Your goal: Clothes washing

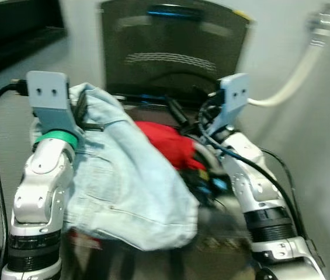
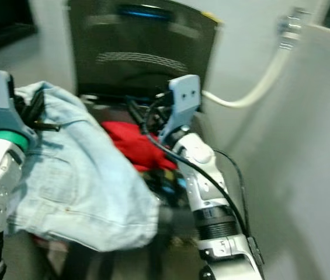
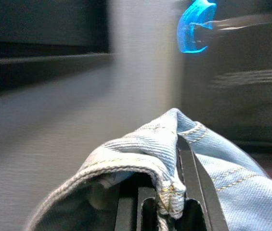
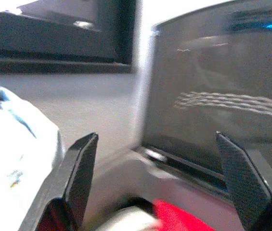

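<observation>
A pair of light blue denim jeans (image 1: 124,175) hangs bunched from my left gripper (image 1: 89,118), which is shut on a seam of the waistband (image 3: 167,159). The jeans droop over the front of the top-loading washer. Behind them a red garment (image 1: 167,143) lies in the washer's opening. My right gripper (image 4: 156,139) is open with nothing between its fingers, raised above the red garment (image 4: 179,216) and pointing at the raised dark lid (image 1: 173,52). The pictures are blurred.
The washer's lid stands upright at the back with a blue light (image 1: 170,11) on top. A white hose (image 1: 293,81) runs along the pale wall on the right. A dark shelf (image 1: 13,29) sits at the upper left.
</observation>
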Tool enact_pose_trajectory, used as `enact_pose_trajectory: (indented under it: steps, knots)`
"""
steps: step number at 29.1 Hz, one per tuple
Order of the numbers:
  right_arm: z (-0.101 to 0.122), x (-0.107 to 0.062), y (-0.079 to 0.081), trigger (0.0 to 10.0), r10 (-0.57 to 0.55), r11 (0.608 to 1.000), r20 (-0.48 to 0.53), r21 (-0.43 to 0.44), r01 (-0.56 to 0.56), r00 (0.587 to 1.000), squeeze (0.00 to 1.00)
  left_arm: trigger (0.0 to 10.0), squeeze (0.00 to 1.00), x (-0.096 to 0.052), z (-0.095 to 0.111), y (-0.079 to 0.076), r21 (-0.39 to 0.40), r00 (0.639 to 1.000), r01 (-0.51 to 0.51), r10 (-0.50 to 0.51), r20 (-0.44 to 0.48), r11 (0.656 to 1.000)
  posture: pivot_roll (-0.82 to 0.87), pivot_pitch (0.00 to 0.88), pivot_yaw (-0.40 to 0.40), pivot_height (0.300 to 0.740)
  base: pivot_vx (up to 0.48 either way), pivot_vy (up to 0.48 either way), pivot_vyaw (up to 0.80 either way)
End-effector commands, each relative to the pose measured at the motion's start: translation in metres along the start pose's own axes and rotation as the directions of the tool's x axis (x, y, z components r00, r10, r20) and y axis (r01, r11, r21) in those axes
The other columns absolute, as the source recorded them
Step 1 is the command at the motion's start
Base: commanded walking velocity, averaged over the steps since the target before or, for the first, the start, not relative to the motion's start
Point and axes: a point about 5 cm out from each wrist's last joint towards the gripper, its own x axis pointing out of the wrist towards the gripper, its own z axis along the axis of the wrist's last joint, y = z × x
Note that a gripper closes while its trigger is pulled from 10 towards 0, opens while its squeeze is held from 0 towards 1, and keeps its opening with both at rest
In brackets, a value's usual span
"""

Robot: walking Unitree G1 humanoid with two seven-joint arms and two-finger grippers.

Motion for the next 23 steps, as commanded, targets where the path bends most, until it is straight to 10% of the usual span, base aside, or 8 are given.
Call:
enact_pose_trajectory:
  steps: [1, 23]
  knots:
    - [-0.002, -0.006, -0.010, 10.0, -0.033, 0.999, -0.011, -0.003, 0.033, 0.999, 0.00, 10.0, 0.00, 0.000, 0.002, -0.009, -0.013, 1.000, 0.027, -0.027, 0.007, 1.000, 0.10, 0.000, -0.029, 0.740, 0.000, 0.000, 0.00]
    - [-0.003, -0.011, -0.023, 10.0, -0.099, 0.995, -0.024, 0.002, 0.100, 0.995, 0.00, 10.0, 0.00, 0.003, -0.008, -0.021, 0.021, 0.989, 0.146, -0.145, -0.040, 0.989, 0.09, 0.000, -0.026, 0.740, 0.000, 0.000, 0.00]
